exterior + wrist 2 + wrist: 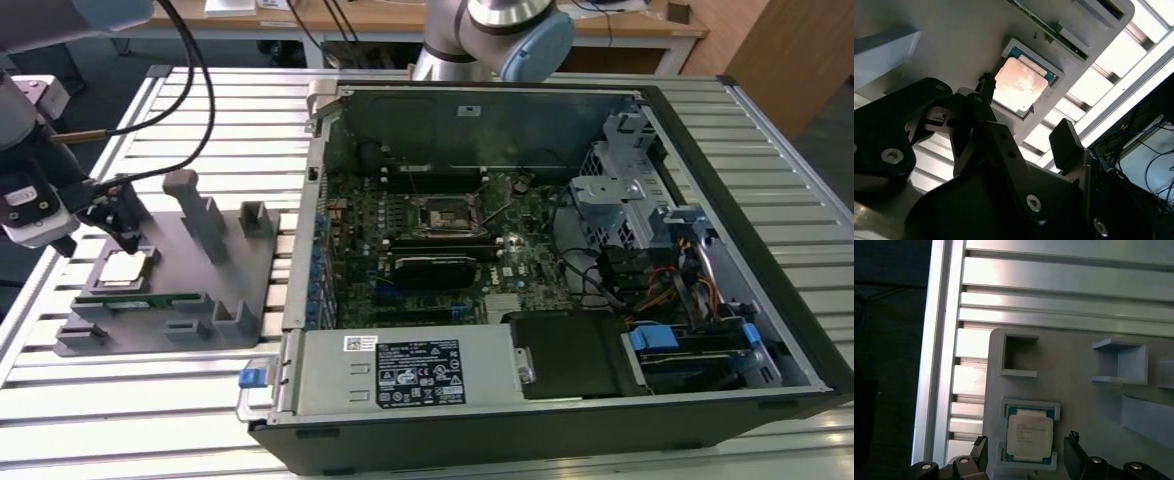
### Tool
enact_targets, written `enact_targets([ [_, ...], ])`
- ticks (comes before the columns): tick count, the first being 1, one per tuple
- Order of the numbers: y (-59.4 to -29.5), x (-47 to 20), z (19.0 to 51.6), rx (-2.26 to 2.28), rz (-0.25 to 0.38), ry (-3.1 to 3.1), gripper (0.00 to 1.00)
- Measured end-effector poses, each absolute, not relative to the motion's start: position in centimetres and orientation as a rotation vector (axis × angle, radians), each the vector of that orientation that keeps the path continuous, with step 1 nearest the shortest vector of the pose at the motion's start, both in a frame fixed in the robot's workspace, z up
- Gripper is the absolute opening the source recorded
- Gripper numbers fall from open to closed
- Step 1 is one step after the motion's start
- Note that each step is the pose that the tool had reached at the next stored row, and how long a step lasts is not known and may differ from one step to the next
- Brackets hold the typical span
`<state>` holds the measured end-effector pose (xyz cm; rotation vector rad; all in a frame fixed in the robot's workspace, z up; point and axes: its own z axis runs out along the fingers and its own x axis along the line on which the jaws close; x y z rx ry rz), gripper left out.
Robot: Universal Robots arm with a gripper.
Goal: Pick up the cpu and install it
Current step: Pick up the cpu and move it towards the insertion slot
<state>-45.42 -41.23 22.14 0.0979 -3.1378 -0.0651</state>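
while the open pincer (1026, 459) hangs just above the grey holder (1079, 365) on the slatted counter (1054, 275), the cpu (1029, 436) lies flat in its square nest in that holder, directly below the gap between the jaws. both wrist views show one black finger (1072, 456) off each of two opposite edges of the chip, apart from it and gripping nothing. the chip is square, so there is no long axis to favour. its edges look roughly parallel to the finger faces, which suggests the line-up for a grasp is about right. in the exterior view a green memory stick (134, 298) rests in the holder just beside the cpu. the opened computer case (561, 110), with its black-framed socket (438, 212), stands next to the holder on the exterior view's right.
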Motion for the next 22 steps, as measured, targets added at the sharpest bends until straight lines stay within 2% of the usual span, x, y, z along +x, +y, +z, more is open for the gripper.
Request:
enact_targets([
  [22,-41.2,-45.1,19.3,0.092,-0.064,-3.138,0.71],
])
